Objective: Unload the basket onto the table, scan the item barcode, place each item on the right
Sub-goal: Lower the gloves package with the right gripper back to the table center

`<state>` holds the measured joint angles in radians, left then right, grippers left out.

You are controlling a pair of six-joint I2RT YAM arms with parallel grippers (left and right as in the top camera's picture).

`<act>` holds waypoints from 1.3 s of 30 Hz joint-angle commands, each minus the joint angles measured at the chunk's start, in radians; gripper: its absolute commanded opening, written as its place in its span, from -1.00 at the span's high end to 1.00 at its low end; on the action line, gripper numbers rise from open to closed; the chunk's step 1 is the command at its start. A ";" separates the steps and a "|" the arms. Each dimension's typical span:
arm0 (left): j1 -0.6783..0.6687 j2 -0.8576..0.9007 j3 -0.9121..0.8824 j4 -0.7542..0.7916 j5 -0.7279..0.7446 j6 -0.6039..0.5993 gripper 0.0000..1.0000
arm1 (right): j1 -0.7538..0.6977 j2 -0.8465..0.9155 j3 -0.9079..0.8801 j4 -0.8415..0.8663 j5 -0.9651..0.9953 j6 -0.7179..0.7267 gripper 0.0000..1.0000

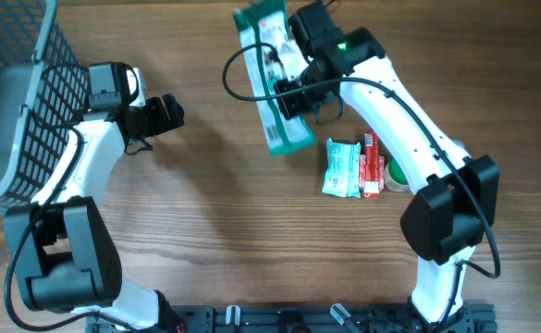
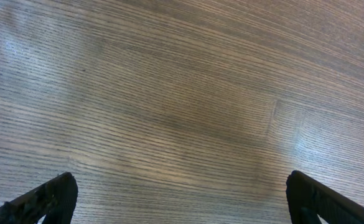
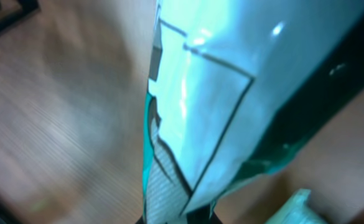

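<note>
**Presenting the held packet for a read**

Finds the green packet (image 1: 275,111) at 12 o'clock in the overhead view, tilted and apparently raised off the table (image 1: 233,240). Shows it pinched in the tightly closed right gripper (image 1: 290,88). Places the left gripper (image 1: 166,113) at 9 o'clock, spread wide and empty over bare wood, near the wire basket (image 1: 30,83). Cannot make out a scanner in any view, nor a barcode. Catches only a pale panel with dark outlines on the packet's face in the right wrist view, blurred.

Judged as the presenting step. To do it well:

- Rotate the wrist slowly to bring the printed face flat toward the reader, not edge-on.
- Pause there, against glare off the glossy film and blur from motion.
- Grip at the edge, clear of the printed panel, firmly enough to stop a slip but without creasing the code.
- Avoid swinging down toward 4 o'clock and knocking the teal-and-white pouch (image 1: 341,168) and the red packet (image 1: 373,166) lying side by side there.
- Leave the left arm parked unless needed to flatten the film
</note>
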<state>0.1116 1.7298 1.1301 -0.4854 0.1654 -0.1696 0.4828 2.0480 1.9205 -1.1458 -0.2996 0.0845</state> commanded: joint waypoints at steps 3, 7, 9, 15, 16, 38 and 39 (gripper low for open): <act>0.008 -0.009 0.009 0.003 -0.010 0.005 -0.99 | 0.004 0.027 0.002 -0.079 -0.064 0.179 0.89; 0.008 -0.009 0.009 0.003 -0.010 0.005 -1.00 | 0.014 0.027 0.002 -0.079 -0.064 0.182 0.89; 0.008 -0.009 0.009 0.003 -0.010 0.005 -1.00 | 0.016 0.028 0.002 -0.079 -0.063 0.208 0.89; 0.008 -0.009 0.009 0.003 -0.010 0.005 -1.00 | 0.039 0.028 0.002 -0.089 -0.063 0.233 0.91; 0.008 -0.009 0.009 0.003 -0.010 0.005 -1.00 | 0.044 0.028 0.002 -0.089 -0.063 0.233 0.91; 0.008 -0.009 0.009 0.003 -0.010 0.005 -1.00 | 0.076 0.030 -0.119 -0.017 -0.014 0.282 0.74; 0.008 -0.009 0.009 0.003 -0.010 0.005 -1.00 | 0.076 0.030 -0.129 -0.009 -0.014 0.282 0.52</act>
<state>0.1116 1.7298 1.1297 -0.4854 0.1650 -0.1696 0.5541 2.0613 1.8095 -1.1667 -0.3279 0.3626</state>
